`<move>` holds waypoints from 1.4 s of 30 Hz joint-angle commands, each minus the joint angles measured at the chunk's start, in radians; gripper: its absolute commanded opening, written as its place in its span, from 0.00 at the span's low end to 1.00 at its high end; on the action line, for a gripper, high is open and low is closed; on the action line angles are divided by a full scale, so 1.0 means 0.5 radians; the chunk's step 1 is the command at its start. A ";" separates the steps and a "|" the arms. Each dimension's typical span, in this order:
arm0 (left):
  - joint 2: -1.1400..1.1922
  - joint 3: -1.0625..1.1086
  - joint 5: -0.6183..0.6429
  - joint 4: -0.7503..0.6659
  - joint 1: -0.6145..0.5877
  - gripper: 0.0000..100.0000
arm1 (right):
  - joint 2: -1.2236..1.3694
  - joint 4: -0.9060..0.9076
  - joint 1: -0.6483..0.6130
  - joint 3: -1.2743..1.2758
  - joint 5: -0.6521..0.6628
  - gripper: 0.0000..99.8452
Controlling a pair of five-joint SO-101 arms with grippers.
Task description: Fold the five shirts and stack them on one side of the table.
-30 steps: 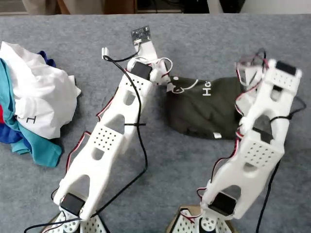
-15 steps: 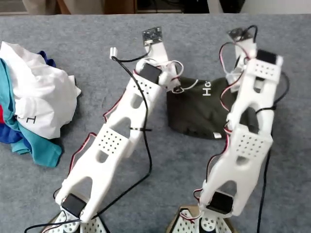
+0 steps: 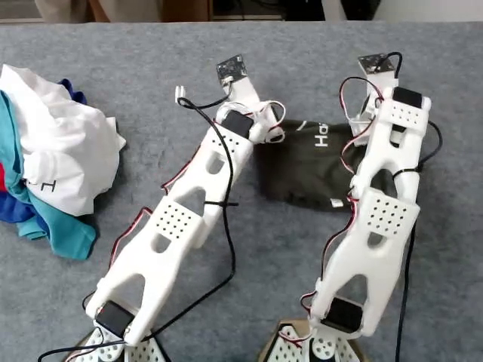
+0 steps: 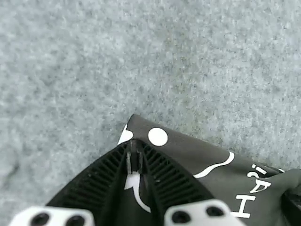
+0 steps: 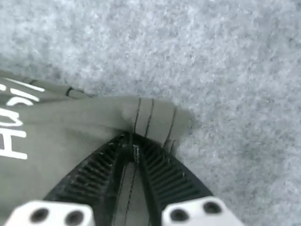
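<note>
I have both arms stretched out over the grey felt-covered bench [image 3: 136, 68], and each one has hold of the same dark olive-green shirt with white print [image 3: 309, 170]. The shirt lies folded on the bench between the two wrists, towards the right half of the surface and well out from the arm bases. White lettering shows on its upper face in the high view.

From the left wrist camera, the left jaws are pinched together on a corner of the dark olive-green shirt [image 4: 197, 155]. The black ribbed fingers [image 4: 101, 172] meet at a narrow tip over the cloth, right beside a white printed dot and a curved white line. In the high view the white left arm [image 3: 181, 226] runs diagonally from its base to the shirt's left far corner, with a black cable [image 3: 223, 226] trailing along it.

From the right wrist camera, the right jaws are likewise closed on the dark olive-green shirt [image 5: 70, 127]. They grip a folded hem with dark stitch lines, and grey felt shows just past the hem's edge. The white right arm [image 3: 377, 219] lies over the shirt's right side in the high view, red and white wires looped at its wrist.

At the left edge of the bench sits a crumpled heap of unfolded shirts [image 3: 53, 166], well apart from the dark one. A white shirt [image 3: 68, 143] is on top, with teal cloth [image 3: 64, 230] and blue cloth [image 3: 15, 207] underneath and a sliver of red at the very edge.
</note>
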 commanded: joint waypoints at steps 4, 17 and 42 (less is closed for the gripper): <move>-0.035 -0.064 0.021 -0.015 -0.052 0.02 | -0.020 0.261 0.133 -0.446 -0.015 0.00; -0.609 -0.245 -0.601 0.319 -0.046 0.02 | -0.434 0.881 0.348 -0.818 -0.018 0.00; -1.668 0.368 -1.804 1.218 -0.896 0.02 | -2.404 -0.270 0.437 2.733 -0.399 0.14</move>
